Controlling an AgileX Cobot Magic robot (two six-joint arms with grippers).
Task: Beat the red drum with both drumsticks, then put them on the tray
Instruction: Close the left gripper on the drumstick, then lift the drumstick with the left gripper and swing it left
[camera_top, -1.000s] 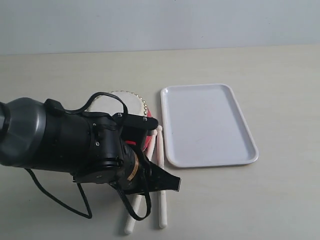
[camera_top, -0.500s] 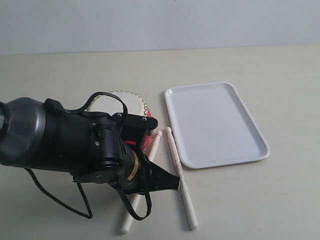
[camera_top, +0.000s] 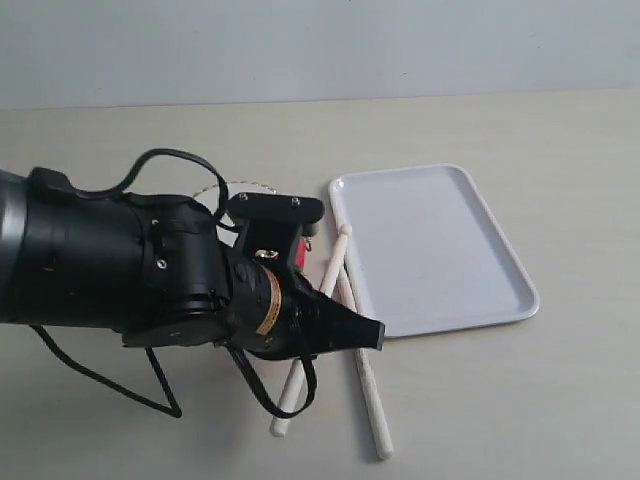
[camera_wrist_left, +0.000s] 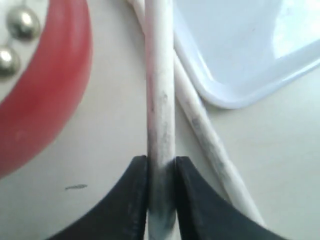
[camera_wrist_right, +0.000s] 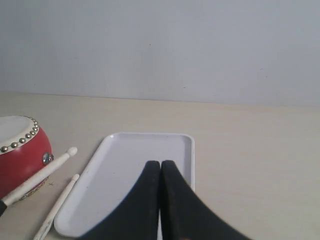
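Clamping one drumstick (camera_wrist_left: 160, 90) mid-shaft, the left jaws hold it with its tip toward 1 o'clock, crossing the second drumstick (camera_top: 366, 380), which lies on the worktop (camera_top: 560, 400). Red drum (camera_wrist_left: 50, 90) sits at 9 o'clock of the sticks and the tray (camera_top: 430, 250) at 3 o'clock, its rim just beside them. Right jaws pressed together, empty, short of the tray.

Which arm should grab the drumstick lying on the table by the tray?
Right, probably. The left gripper is shut on one drumstick; the right gripper is shut and empty, and its camera sees the loose drumstick beside the tray.
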